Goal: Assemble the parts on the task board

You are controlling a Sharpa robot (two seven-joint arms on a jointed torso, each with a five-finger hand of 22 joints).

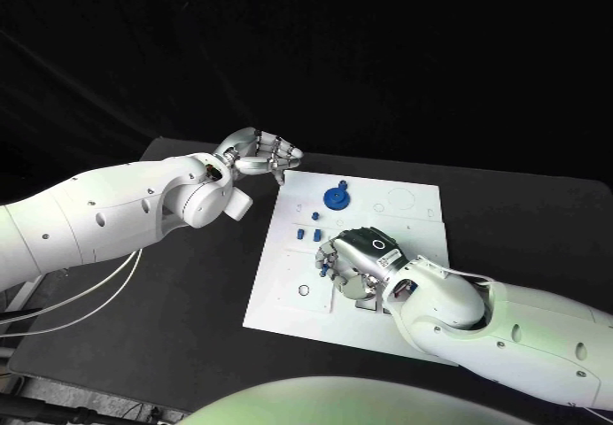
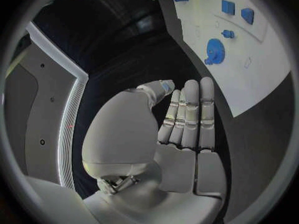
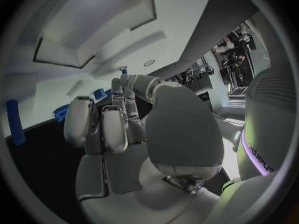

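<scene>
Hovering left robot hand just off the far left corner of the task board, over the black desk. Fingers straight and packed together in the left wrist view, thumb folded toward them, bluish spot at the thumb tip. No part is pinched there; nothing is held.

Moving right onto the board: small blue pieces near the middle, standing or lying, too small to tell which. Just beyond, the round blue part, also clear in the left wrist view, sitting on the far half of the board, apart from both hands.

Judging handling: looks like light, stiff plastic, smooth so probably slippery, not fragile. Small pieces call for a fingertip pinch on opposite sides; round part best taken by the rim or its raised knob, kept level. Board likely to slide if pushed sideways.

Right of the pieces: right robot hand palm-down over the middle of the board, fingers bent toward the surface. Blue speck near one fingertip in the right wrist view; a small blue piece is held in the fingers.
</scene>
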